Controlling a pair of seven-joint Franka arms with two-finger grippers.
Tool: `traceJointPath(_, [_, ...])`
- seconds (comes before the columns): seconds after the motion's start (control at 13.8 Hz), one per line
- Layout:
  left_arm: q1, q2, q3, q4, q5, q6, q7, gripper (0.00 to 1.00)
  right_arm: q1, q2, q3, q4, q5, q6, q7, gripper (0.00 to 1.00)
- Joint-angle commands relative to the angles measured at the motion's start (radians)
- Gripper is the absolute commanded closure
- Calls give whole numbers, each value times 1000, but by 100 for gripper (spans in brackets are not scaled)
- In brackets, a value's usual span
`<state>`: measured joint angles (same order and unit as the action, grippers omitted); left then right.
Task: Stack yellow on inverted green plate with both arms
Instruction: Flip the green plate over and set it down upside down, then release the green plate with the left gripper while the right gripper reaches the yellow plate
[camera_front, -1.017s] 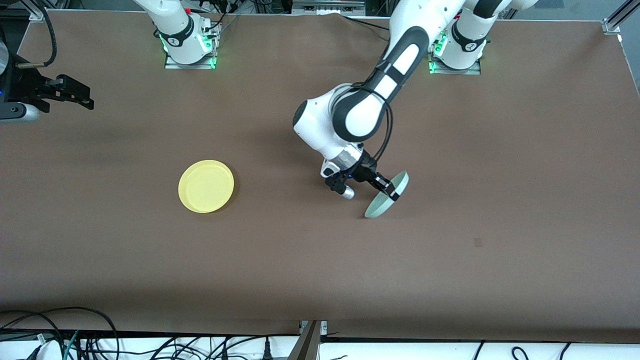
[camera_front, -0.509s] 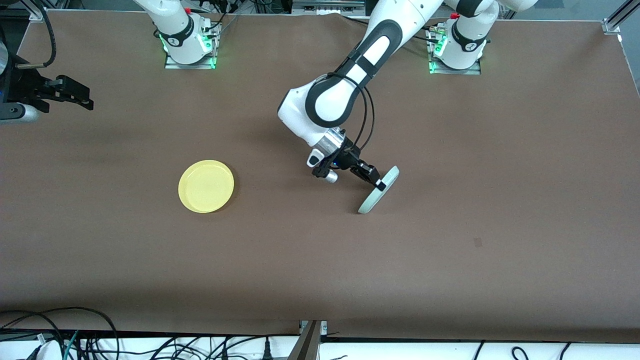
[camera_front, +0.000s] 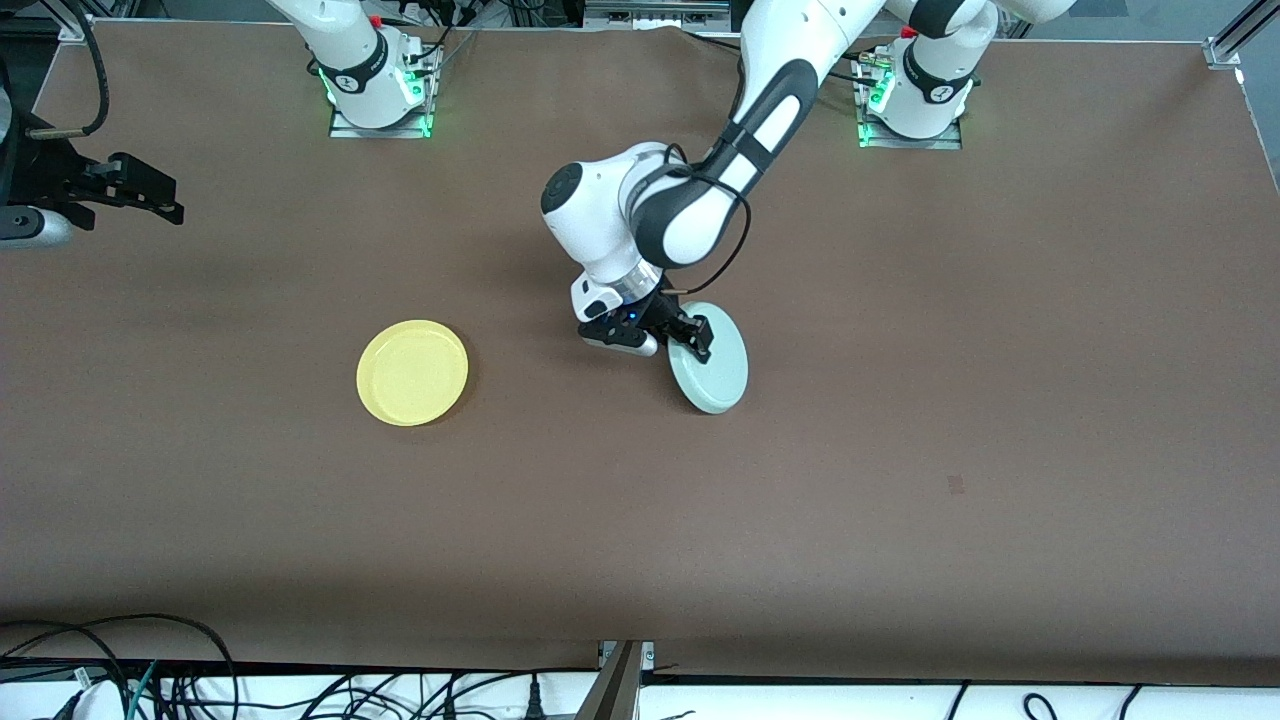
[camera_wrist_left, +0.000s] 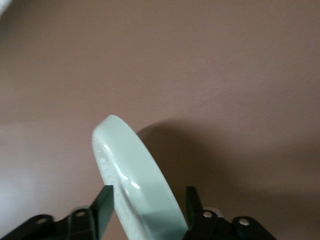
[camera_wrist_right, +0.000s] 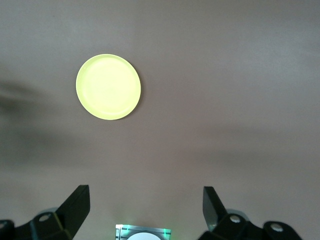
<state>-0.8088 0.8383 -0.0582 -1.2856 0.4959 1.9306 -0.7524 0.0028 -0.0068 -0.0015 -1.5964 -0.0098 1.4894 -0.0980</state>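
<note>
Brown desk: left hand lets go of the tilted green plate mid-desk, yellow plate lying flat toward the right arm's end, where the right hand waits, spread wide.

The green plate looks like smooth, glossy plastic with highlights along its rim. The yellow plate looks smooth too. The brown counter is matt, like paper or cloth.

Both arms are glossy white with black joint bands — the left arm trails looping black cables. Green lights glow at each base. Black fingers, wedge-shaped, show silver screws.
</note>
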Motion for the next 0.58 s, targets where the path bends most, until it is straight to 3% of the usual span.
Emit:
traceJointPath(0.0, [36,10,-9,40,-130,85,-82,0,-4,-1,0,19,-6,-12,-31,0])
traceJointPath(0.22, [97,8,-12,20,-278,259,-87,0,-4,1,0,18,-10,-15,-23,0])
traceJointPath(0.51, [172,-36,-12,19,-336,249,-87,0,-4,2,0,9,1,3,-12,0])
